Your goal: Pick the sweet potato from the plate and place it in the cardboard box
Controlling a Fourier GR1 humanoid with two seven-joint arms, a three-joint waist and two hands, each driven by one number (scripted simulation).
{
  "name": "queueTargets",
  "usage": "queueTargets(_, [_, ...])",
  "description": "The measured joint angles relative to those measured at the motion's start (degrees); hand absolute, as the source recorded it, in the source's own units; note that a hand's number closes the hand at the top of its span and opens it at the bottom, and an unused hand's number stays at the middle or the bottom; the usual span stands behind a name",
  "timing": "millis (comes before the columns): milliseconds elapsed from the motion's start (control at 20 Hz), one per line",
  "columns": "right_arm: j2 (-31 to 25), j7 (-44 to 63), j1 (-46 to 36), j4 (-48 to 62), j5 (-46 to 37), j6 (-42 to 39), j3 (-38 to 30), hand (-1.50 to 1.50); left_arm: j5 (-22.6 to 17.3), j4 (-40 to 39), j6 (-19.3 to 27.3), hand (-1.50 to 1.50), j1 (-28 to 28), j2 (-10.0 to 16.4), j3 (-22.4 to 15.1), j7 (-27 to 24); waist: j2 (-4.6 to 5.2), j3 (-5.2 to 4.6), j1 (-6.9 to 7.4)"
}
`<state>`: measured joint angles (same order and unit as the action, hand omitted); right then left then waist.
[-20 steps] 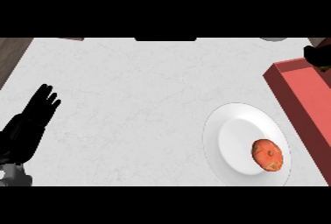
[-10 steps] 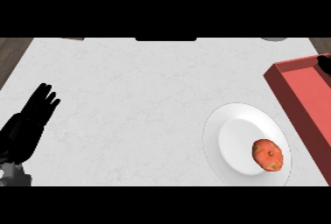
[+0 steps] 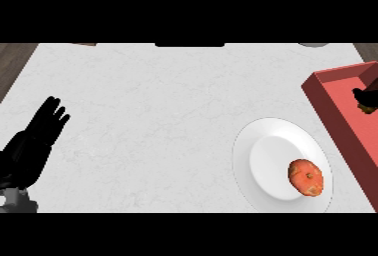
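An orange-red, tomato-like fruit [image 3: 306, 177] lies on the right half of a white plate [image 3: 266, 150] at the lower right of the counter. Just right of the plate stands the reddish open box [image 3: 336, 107], cut off by the view's right edge. Only a small dark part of my right hand [image 3: 365, 96] shows at that edge, over the box's inside and holding the sweet potato. Resting at the far left, my left hand [image 3: 35, 142] is open with straight fingers pointing up and holds nothing.
The white marble counter [image 3: 162, 110] stretches between my left hand and the plate. A dark wooden strip runs along its far left edge. Small objects are cut off at the counter's back edge.
The dark part of my right hand has moved down the right edge, from the box's far corner to over its inside. The left hand, plate and tomato-like fruit have not moved.
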<state>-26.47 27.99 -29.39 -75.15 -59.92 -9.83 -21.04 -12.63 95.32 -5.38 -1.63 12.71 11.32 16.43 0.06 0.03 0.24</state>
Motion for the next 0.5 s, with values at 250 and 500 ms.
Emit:
queueTargets(250, [0.2,-1.5,0.4,7.2,2.8,0.8,-2.3,-1.50,0.0,-0.2,-0.5,0.00,-0.4,0.0,0.1,0.0,0.03,0.00,0.08])
queueTargets(500, [1.7,-7.5,2.2,8.8,6.1,7.0,-3.6,-1.50,0.0,-0.2,-0.2,0.00,-1.4,0.2,0.6,1.1,0.01,0.01,-0.03])
